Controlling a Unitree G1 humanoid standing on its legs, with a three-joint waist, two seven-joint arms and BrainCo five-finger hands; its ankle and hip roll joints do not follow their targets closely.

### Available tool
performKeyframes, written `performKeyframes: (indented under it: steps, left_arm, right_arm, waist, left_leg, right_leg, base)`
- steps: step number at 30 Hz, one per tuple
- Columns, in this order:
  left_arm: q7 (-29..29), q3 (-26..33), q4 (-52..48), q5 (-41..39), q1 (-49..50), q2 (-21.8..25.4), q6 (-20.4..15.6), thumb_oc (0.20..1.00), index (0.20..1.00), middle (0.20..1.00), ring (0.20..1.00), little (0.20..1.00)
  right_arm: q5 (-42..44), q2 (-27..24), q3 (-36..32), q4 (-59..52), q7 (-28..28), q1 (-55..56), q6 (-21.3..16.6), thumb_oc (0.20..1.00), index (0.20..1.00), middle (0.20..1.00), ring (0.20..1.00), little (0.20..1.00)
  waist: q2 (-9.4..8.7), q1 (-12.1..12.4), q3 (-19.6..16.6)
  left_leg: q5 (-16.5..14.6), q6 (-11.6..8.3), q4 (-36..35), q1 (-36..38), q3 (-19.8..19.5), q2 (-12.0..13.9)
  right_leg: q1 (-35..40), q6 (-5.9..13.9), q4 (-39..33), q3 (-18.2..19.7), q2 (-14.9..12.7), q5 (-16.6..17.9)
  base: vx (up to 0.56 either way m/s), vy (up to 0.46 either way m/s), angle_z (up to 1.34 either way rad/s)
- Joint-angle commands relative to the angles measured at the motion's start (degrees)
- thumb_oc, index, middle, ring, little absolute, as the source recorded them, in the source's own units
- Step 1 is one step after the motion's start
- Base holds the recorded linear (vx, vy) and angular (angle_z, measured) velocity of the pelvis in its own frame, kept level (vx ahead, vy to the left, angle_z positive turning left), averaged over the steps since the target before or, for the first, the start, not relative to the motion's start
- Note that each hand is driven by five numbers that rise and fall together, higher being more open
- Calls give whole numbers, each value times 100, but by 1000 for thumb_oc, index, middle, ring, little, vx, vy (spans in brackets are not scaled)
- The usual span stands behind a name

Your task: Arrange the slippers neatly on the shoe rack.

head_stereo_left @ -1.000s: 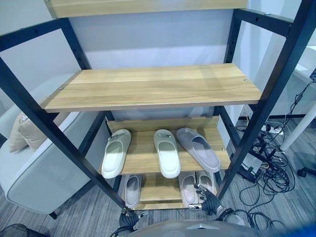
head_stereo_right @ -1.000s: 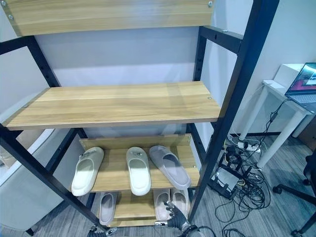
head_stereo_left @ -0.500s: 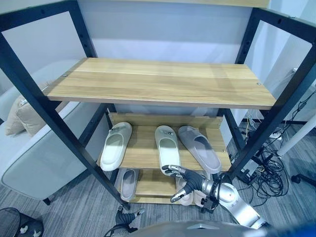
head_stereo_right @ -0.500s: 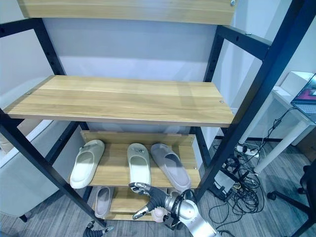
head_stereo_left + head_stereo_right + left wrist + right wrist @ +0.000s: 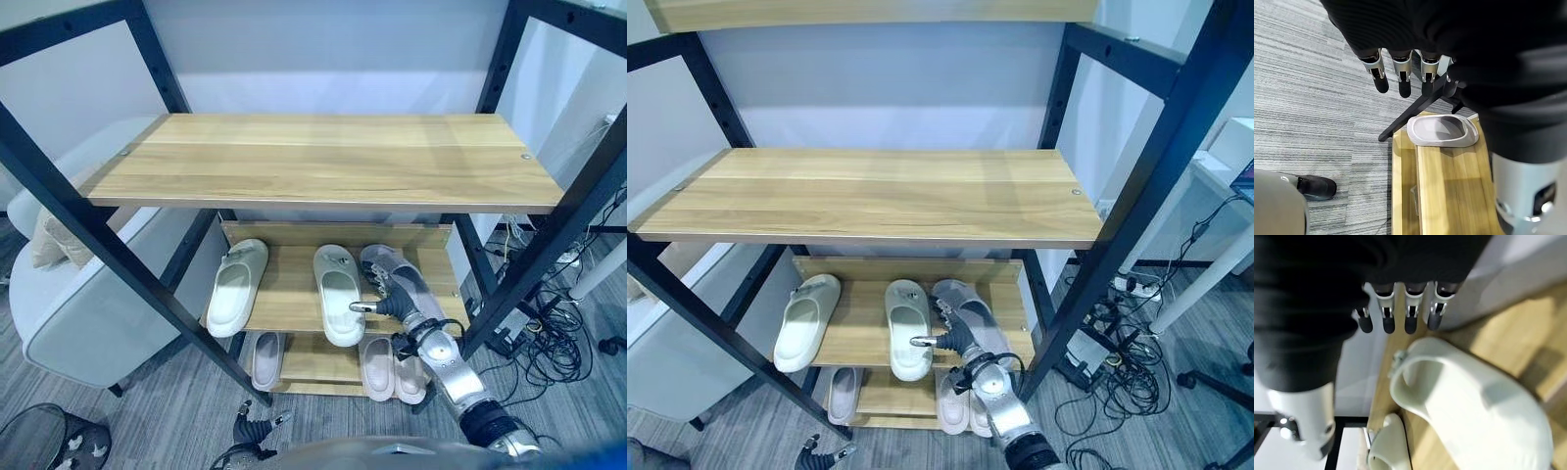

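The shoe rack point(image 5: 313, 162) has a bare upper shelf, a middle shelf point(image 5: 284, 304) with three slippers, and a bottom shelf with more. On the middle shelf the left white slipper point(image 5: 235, 287) and the centre white slipper point(image 5: 336, 294) lie roughly front to back, while the grey slipper point(image 5: 416, 284) at the right end runs on a slant, toe toward the back-left and heel toward the front-right corner. The right hand point(image 5: 390, 297) hovers at the grey slipper's toe end, between it and the centre slipper, fingers point(image 5: 1385, 318) straight and holding nothing. The grey slipper lies just to that hand's right, so the right hand is the nearer one to swing it parallel. The left hand point(image 5: 1400, 78) hangs open in front of the rack
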Motion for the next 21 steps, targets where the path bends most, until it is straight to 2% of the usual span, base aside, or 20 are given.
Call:
performKeyframes:
  steps: [1, 9, 21]
  left_arm:
    - [-64, -222, 637, 184, 54, -28, -81, 1000, 1000, 1000, 1000, 1000]
    - [-80, -207, 438, 109, 40, -117, -72, 1000, 1000, 1000, 1000, 1000]
    - [-34, -294, 521, 115, 40, -164, -188, 1000, 1000, 1000, 1000, 1000]
  right_arm:
    - [85, 126, -183, -302, -80, -163, -102, 1000, 1000, 1000, 1000, 1000]
    - [-8, 568, 86, -532, -307, 372, 266, 1000, 1000, 1000, 1000, 1000]
    - [166, 1044, 442, -299, -397, 367, 398, 1000, 1000, 1000, 1000, 1000]
  waist:
    - [-41, 161, -37]
    - [45, 143, 47]
    - [9, 159, 53]
  left_leg:
    - [125, 101, 37, -113, 54, 30]
    - [166, 172, 37, -238, -9, -91]
    - [135, 204, 37, -148, 14, -123]
  right_leg:
    - [-149, 236, 33, -65, -290, 298]
    - [-179, 295, 33, -169, -385, 268]
    - [-88, 328, 33, -165, -430, 230]
  base:
    - [10, 28, 5]
    - [13, 39, 7]
    - [9, 11, 0]
